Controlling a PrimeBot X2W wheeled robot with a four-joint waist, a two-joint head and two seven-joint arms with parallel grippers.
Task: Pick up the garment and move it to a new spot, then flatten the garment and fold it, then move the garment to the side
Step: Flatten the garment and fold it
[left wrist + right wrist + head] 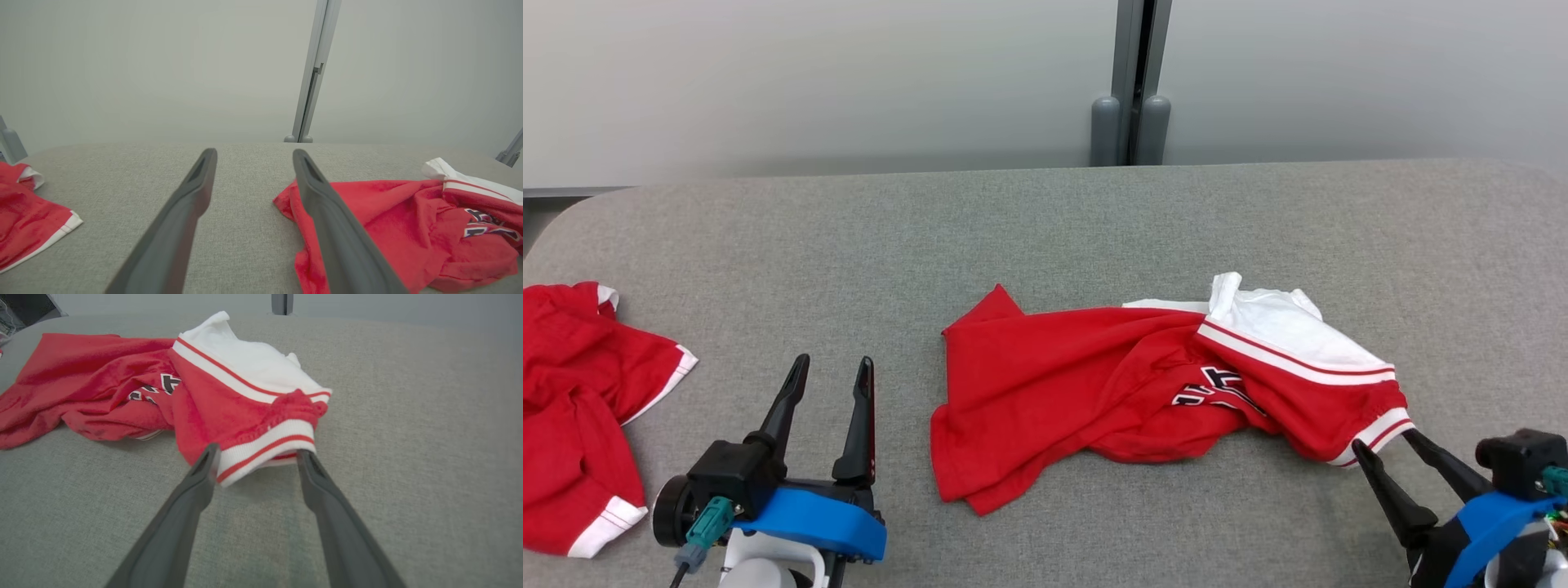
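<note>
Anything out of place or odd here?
The red jersey lies crumpled on the grey table, doubled over itself, lettering half hidden, its white part turned up at the right end. The open right gripper straddles its striped trim without pinching it. A second red garment lies bunched at the table's left edge.

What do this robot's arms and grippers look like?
Left gripper and right gripper each have two long, dark, tapering fingers on a black block, a curved blue band and a pale wrist. A teal connector sits on each; the left one trails a grey cable.
</note>
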